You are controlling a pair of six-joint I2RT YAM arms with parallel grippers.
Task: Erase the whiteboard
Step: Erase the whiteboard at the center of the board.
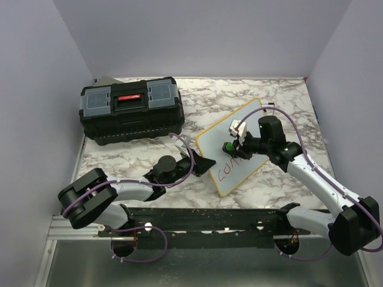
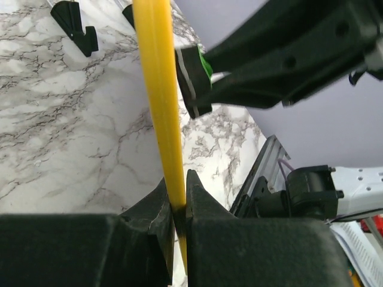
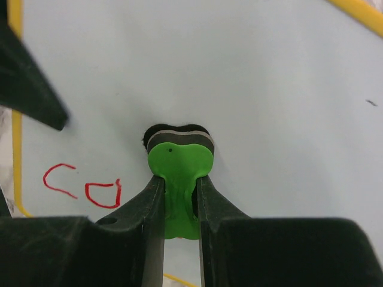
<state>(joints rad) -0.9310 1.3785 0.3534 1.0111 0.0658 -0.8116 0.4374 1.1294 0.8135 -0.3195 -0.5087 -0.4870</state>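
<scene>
Currently, red writing (image 3: 90, 192) starts with "CO"; left gripper (image 2: 178, 197) clamped on whiteboard (image 1: 212, 149) yellow frame (image 2: 158, 89); right gripper (image 3: 179, 185) clamped on green eraser (image 3: 179, 164) against board face

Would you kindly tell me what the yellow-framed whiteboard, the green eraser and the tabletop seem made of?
The small yellow-framed whiteboard: glossy white, probably coated panel; its smooth rounded rim looks plastic. The green eraser: moulded matte plastic grip, with a layered grey-black pad, likely felt or foam. The tabletop: grey-veined marble pattern, possibly a printed laminate.
</scene>
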